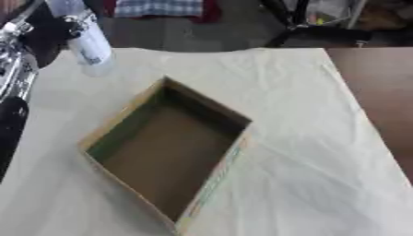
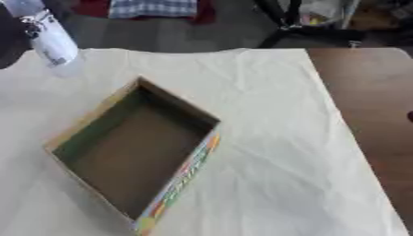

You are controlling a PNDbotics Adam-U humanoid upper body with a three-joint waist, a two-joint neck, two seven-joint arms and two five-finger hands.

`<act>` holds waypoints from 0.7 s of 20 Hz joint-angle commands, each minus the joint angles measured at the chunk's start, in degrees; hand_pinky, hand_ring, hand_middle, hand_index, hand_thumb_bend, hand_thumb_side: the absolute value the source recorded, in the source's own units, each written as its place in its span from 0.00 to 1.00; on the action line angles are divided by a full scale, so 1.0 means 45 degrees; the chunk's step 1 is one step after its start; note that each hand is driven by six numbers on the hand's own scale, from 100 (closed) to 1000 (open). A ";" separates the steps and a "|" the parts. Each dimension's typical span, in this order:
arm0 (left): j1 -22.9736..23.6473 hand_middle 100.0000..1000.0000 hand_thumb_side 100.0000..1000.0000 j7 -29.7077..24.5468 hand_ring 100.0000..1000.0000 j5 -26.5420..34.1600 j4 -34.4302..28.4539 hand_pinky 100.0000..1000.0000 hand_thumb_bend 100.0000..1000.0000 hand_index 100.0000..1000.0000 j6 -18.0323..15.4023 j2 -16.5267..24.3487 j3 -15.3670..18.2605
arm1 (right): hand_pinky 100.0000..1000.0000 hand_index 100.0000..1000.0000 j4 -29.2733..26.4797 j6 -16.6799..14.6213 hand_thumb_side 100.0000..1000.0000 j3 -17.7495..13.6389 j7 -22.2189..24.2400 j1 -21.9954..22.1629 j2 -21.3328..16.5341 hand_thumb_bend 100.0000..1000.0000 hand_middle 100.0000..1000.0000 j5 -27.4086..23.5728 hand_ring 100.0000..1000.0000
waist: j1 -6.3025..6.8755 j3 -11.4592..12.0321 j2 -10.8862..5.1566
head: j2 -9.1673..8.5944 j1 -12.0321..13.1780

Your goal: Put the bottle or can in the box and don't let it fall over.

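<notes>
Up at the far left corner, the left hand (image 1: 74, 20) has its fingers curled round the upper part of a clear bottle (image 1: 90, 48) with a white label, as far as the blur allows; the bottle's lower end hangs free above the cloth-covered counter (image 1: 306, 138), not resting on it. Its long axis runs nearly upright, leaning a little so the base points down and toward the right. The open cardboard box (image 1: 211, 179) lies nearer the robot and to the right of the bottle, set askew like a diamond, its far corner well to the right of the bottle's base and its floor bare. So the coming move looks like a short carry toward the robot and rightward, then straight down, base first, with the lean taken out so the bottle stands. The right hand shows in neither view.
</notes>
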 commanded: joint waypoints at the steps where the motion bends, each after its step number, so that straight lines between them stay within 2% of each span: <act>1: -0.0352 0.51 0.00 0.0043 0.76 0.0322 -0.1160 1.00 0.03 0.02 0.0275 -0.0131 -0.0422 | 0.98 0.79 -0.0296 -0.0024 0.42 -0.0242 -0.0160 -0.0023 -0.0444 0.00 1.00 -0.0089 1.00 | 0.0034 0.0035 -0.0422 | 0.0094 -0.0120; 3: -0.0345 0.52 0.00 0.0140 0.76 0.0468 -0.1731 1.00 0.00 0.02 0.0426 -0.0431 -0.0793 | 0.98 0.79 -0.0296 -0.0022 0.42 -0.0312 -0.0244 0.0016 -0.0467 0.00 1.00 -0.0114 1.00 | 0.0068 0.0068 -0.0461 | 0.0185 -0.0164; 8: -0.0133 0.52 0.00 0.0001 0.77 0.0558 -0.2869 1.00 0.00 0.02 0.0820 -0.1196 -0.1688 | 0.98 0.79 -0.0296 -0.0013 0.44 -0.0542 -0.0566 0.0047 -0.0450 0.00 1.00 -0.0209 1.00 | 0.0126 0.0090 -0.0492 | 0.0254 -0.0131; 14: 0.0414 0.52 0.00 -0.0312 0.77 0.0170 -0.3401 1.00 0.00 0.02 0.1212 -0.1747 -0.2056 | 0.98 0.79 -0.0296 -0.0101 0.44 -0.0707 -0.0777 0.0090 -0.0385 0.00 1.00 -0.0260 1.00 | 0.0146 0.0080 -0.0462 | 0.0179 -0.0113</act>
